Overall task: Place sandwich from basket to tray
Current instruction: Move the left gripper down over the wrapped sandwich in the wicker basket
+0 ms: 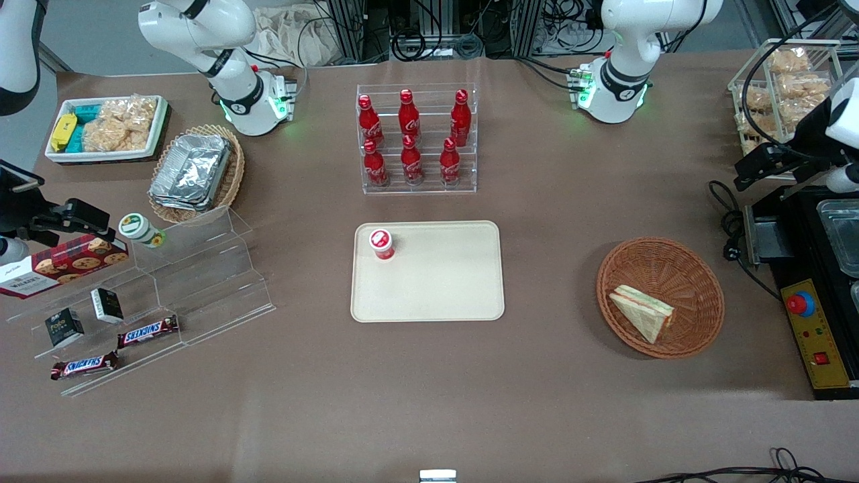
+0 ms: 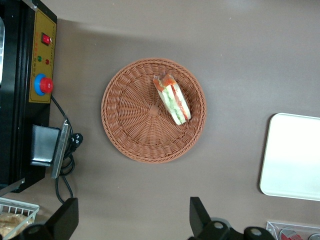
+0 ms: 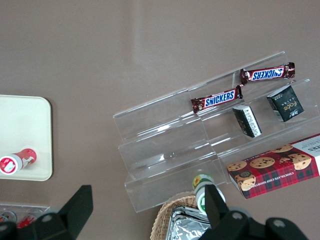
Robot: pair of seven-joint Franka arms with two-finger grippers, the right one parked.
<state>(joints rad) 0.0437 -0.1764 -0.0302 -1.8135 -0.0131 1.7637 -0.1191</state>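
Tabletop (image 1: 416, 389) covered in brown carries everything here, and the tray (image 1: 429, 295) at its middle serves as the landmark. Toward the parked arm's end from the tray stands a clear stepped shelf (image 1: 194, 282) with two chocolate bars (image 1: 147, 331) on its lower steps, a red cookie box (image 1: 64, 265) and a small green-lidded jar (image 1: 141, 230); a pale basket of foil containers (image 1: 194, 171) sits farther from the front camera than that shelf. On the tray itself, near one corner, stands a small red-capped cup (image 1: 382, 243). Farther from the front camera than the tray is a clear rack of red bottles (image 1: 416, 137). Toward the working arm's end from the tray, well apart from it, lies the basket (image 1: 661, 296), and the sandwich (image 1: 642, 312) rests inside it, on the side nearer the front camera, filling edge showing in the wrist view. The gripper (image 2: 131, 220) hangs high above the tabletop beside the basket, its jaws spread wide and holding nothing. A black machine (image 1: 812, 302) with a red button stands past the basket at the table's end.
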